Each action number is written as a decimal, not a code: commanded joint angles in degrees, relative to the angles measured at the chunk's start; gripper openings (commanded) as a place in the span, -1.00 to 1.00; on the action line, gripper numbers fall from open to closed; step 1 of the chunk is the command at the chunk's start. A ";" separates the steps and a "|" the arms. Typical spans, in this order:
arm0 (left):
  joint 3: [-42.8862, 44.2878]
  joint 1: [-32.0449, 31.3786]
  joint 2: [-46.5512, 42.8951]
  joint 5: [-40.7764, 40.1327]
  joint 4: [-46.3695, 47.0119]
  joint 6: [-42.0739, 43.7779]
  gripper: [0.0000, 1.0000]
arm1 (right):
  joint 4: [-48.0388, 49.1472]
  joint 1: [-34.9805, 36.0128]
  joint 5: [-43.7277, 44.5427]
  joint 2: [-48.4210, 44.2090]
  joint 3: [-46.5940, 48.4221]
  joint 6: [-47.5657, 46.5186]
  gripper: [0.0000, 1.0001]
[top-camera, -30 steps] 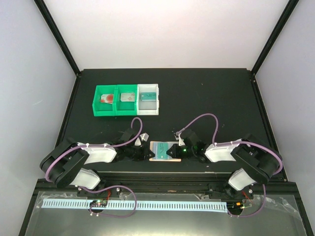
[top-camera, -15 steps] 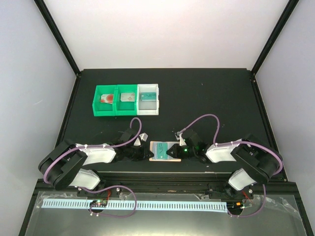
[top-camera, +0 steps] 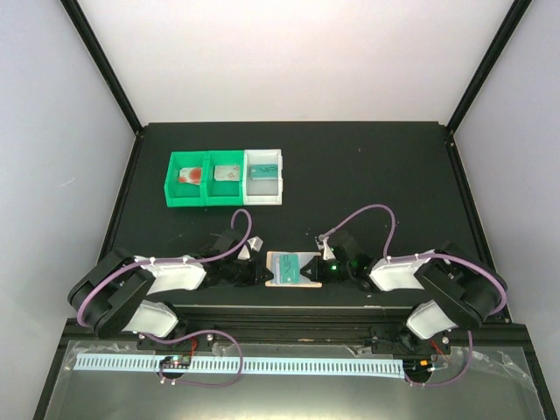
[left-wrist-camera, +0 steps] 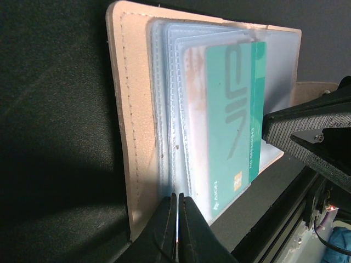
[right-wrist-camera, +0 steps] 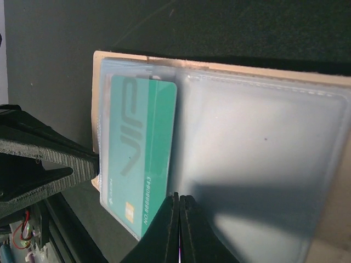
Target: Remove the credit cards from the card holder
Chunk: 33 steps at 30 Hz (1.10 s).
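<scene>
- The left tool is clenched, with its tips at the near edge of the card holder. Whether it pinches that edge or only presses on it cannot be told.
- The right tool is also clenched, and its tips meet the exposed long edge of a teal card. A true pinch on the card cannot be confirmed.
- The card holder lies open and flat on the surface, close to the front edge. In the top view the left tool is at its 9 o'clock and the right tool at its 3 o'clock.
- The teal card sits partly out of its clear pocket. The other pockets in view appear empty.
- At 11 o'clock from the holder, well apart, a green bin holds a red-pink card and a grey card, one in each compartment. A white bin touches it at 3 o'clock and holds a second teal card.
- Judgement: three cards are out and one is left to withdraw, so the task appears near its end.
</scene>
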 commanded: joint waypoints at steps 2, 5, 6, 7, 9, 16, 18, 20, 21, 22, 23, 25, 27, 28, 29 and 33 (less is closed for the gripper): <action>-0.65 -0.13 -0.96 -1.85 -2.71 0.90 -0.89 | 0.22 -0.49 0.41 -1.38 -1.01 -0.78 -0.89; -0.57 -0.20 -1.87 -0.87 -2.03 0.28 -0.84 | 1.62 -0.48 -0.69 -0.81 -0.65 -0.36 -0.77; -0.45 -0.28 -2.41 -0.55 -2.02 0.18 -0.81 | 2.30 -0.48 -1.15 -0.40 -0.48 -0.16 -0.75; -0.28 -0.44 -2.88 -0.43 -2.28 0.03 -0.79 | 2.86 -0.50 -1.75 0.13 -0.22 0.00 -0.73; 0.40 -0.53 -3.99 -0.49 -3.26 -0.04 -0.78 | 3.81 -0.49 -2.32 1.38 0.18 0.31 -0.70; 1.54 -1.53 -5.40 -0.40 -2.68 -0.89 -0.70 | 5.38 -0.43 -3.49 4.29 0.99 0.90 -0.68; 1.78 -1.87 -5.39 -0.06 -1.34 -1.02 -0.66 | 5.58 -0.49 -3.51 4.67 1.13 1.07 -0.68; 2.17 -2.13 -4.39 0.51 -0.26 -0.95 -0.66 | 5.54 -0.49 -3.32 4.95 1.25 1.03 -0.71; 2.36 -2.22 -3.77 0.59 0.17 -0.96 -0.66 | 5.50 -0.48 -3.28 4.99 1.31 1.00 -0.73; 2.46 -2.28 -3.15 0.73 0.61 -0.79 -0.67 | 5.50 -0.48 -3.26 5.13 1.35 0.98 -0.76; 2.55 -2.33 -2.61 0.88 1.00 -0.67 -0.68 | 5.45 -0.48 -3.25 5.23 1.36 0.99 -0.80; 2.68 -2.27 -1.71 0.95 1.32 -0.31 -0.70 | 5.19 -0.48 -3.09 5.19 1.32 0.88 -0.88; 2.65 -2.33 -1.12 0.16 0.70 0.42 -0.71 | 4.74 -0.49 -2.87 4.98 1.36 0.60 -0.94; 2.73 -2.33 -0.88 -0.55 -0.23 0.98 -0.72 | 4.33 -0.48 -2.63 4.80 1.36 0.40 -0.97; 2.81 -2.33 -0.65 -1.34 -1.20 1.52 -0.74 | 3.87 -0.56 -2.45 4.48 1.43 0.18 -0.98; 2.61 -2.39 0.87 -2.54 -2.73 2.49 -0.81 | 1.80 -0.61 -1.73 2.93 1.36 -0.81 -0.98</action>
